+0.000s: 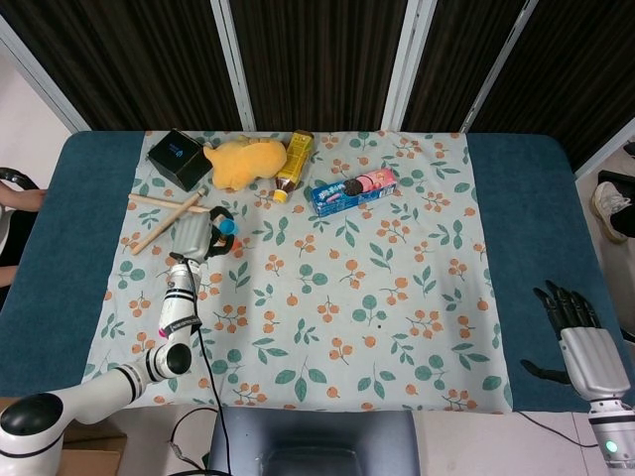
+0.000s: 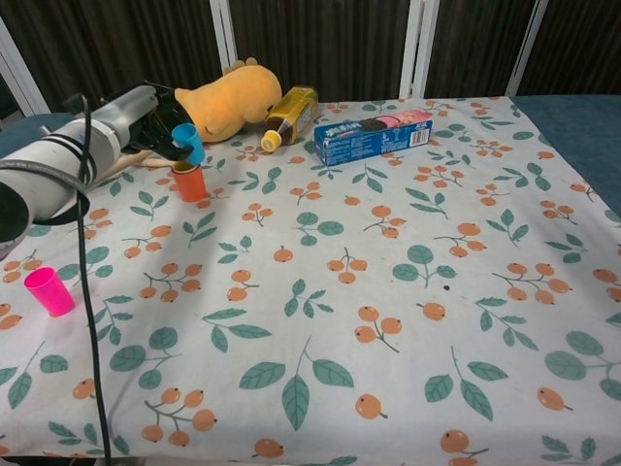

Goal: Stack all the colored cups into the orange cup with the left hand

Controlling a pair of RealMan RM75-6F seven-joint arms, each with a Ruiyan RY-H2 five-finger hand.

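Note:
My left hand (image 2: 146,121) (image 1: 196,236) holds a blue cup (image 2: 187,143) (image 1: 226,227) just above the orange cup (image 2: 189,181), which stands on the floral cloth at the back left. The blue cup's base hangs over the orange cup's mouth; whether they touch I cannot tell. In the head view the orange cup shows partly beside my fingers. A pink cup (image 2: 49,290) (image 1: 163,328) stands alone near the left front edge. My right hand (image 1: 580,332) hovers at the table's front right edge with its fingers spread and nothing in it.
Behind the cups lie wooden sticks (image 1: 164,213), a black box (image 1: 180,158), a yellow plush toy (image 2: 228,98), a bottle on its side (image 2: 289,116) and a blue biscuit box (image 2: 374,136). The floral cloth (image 2: 388,291) covers the middle of the blue table (image 1: 536,218).

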